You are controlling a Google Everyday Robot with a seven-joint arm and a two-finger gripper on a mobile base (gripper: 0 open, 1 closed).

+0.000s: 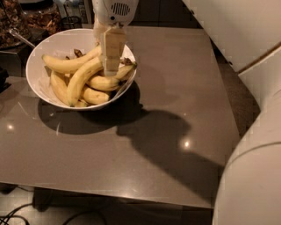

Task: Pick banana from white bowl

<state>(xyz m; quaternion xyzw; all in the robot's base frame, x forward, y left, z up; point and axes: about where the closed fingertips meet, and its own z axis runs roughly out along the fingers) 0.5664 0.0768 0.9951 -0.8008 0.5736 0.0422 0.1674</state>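
Observation:
The white bowl (36, 57) stands at the back left of the grey table (175, 88) and holds several yellow bananas. The banana (81, 79), the longest and strongly arched one, lies on top of the pile, running from the bowl's front up toward the middle. My gripper (110, 69) hangs down at a slight tilt from the white wrist (115, 9) into the right half of the bowl. Its tip is at the upper end of the arched banana and hides that end. A flatter long banana (66, 65) lies behind it.
A dark container with a spoon handle (19, 38) stands behind the bowl at the back left. My white arm (254, 176) fills the right side and casts a large shadow on the table. Cables lie on the floor below the front edge.

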